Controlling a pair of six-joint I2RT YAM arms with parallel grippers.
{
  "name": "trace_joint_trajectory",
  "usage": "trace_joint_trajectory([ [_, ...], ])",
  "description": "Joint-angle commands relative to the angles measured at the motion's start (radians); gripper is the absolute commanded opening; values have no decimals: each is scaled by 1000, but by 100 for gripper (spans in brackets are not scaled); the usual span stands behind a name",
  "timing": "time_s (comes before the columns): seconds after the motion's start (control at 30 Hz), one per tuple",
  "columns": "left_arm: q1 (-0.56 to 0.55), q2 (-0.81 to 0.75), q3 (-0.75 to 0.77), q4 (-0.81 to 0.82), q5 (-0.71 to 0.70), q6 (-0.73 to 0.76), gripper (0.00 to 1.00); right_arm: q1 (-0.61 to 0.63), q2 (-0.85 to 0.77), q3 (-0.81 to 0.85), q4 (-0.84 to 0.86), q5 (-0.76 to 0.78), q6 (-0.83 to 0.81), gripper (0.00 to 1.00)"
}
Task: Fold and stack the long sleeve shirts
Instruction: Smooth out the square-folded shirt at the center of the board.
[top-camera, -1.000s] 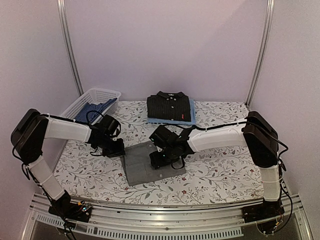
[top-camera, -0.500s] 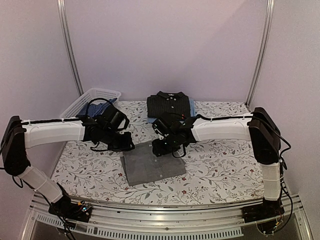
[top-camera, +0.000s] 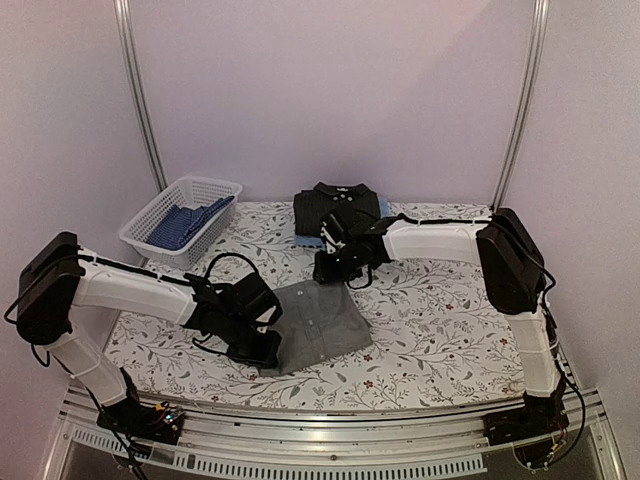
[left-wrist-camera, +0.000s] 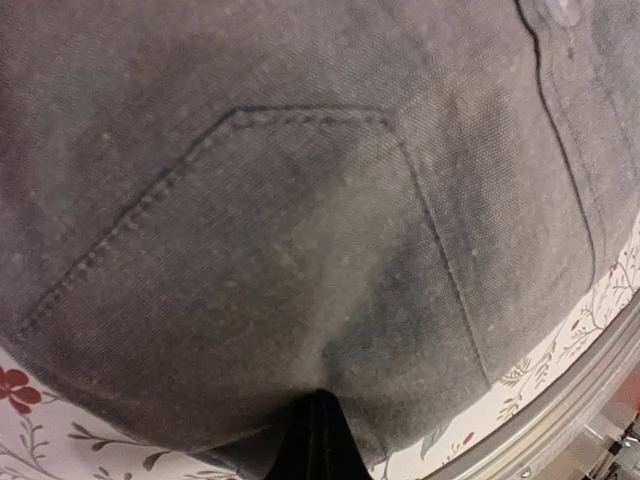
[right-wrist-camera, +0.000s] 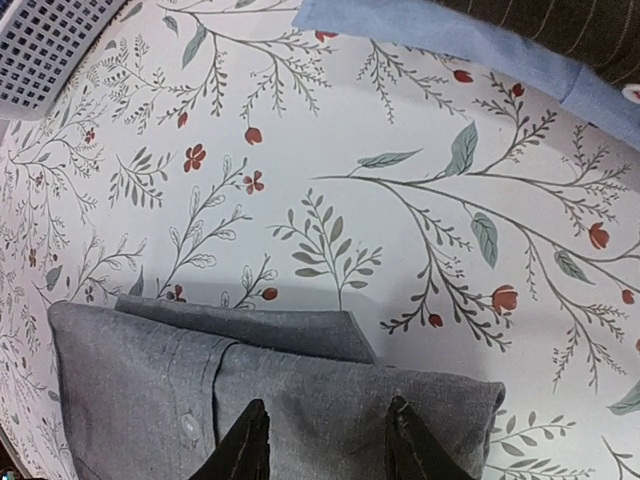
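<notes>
The folded grey shirt (top-camera: 322, 322) lies at the middle front of the table. My left gripper (top-camera: 260, 350) is shut on its near-left corner. In the left wrist view the dark fingertips (left-wrist-camera: 318, 440) meet at the bottom edge, with the grey shirt (left-wrist-camera: 300, 200) and its chest pocket filling the frame. My right gripper (top-camera: 334, 272) is over the shirt's far edge. Its fingers (right-wrist-camera: 245, 445) stand apart above the grey shirt (right-wrist-camera: 150, 390), open. The black shirt (top-camera: 335, 210) lies folded on the light blue shirt (top-camera: 384, 212) at the back.
A white lattice basket (top-camera: 205, 183) holding blue cloth stands at the back left; its corner (right-wrist-camera: 45, 50) shows in the right wrist view. The metal rail (left-wrist-camera: 600, 380) at the table's front edge lies close to my left gripper.
My left gripper came from the shirt's far-left side to its near-left corner and shut there. My right gripper moved back to the far edge and narrowed. The grey shirt now shows its button front.
</notes>
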Motion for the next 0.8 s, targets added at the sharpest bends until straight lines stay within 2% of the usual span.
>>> trace_joint_trajectory([
  [0.0,-53,31,-53,36,36,-47,0,-5,91,47,0,-42,-20,38],
  [0.23,-92,54,-77,46,46,-72,0,-29,159,96,-4,-55,-31,38],
  [0.37,-99,37,-75,19,30,-72,0,-47,141,100,-33,-26,-45,41],
  [0.5,-93,-15,-60,-31,-12,-54,0,-47,54,78,-65,35,-72,43],
  [0.77,-79,-77,-87,-108,-33,-13,1,-30,-188,-100,-63,52,-52,43],
])
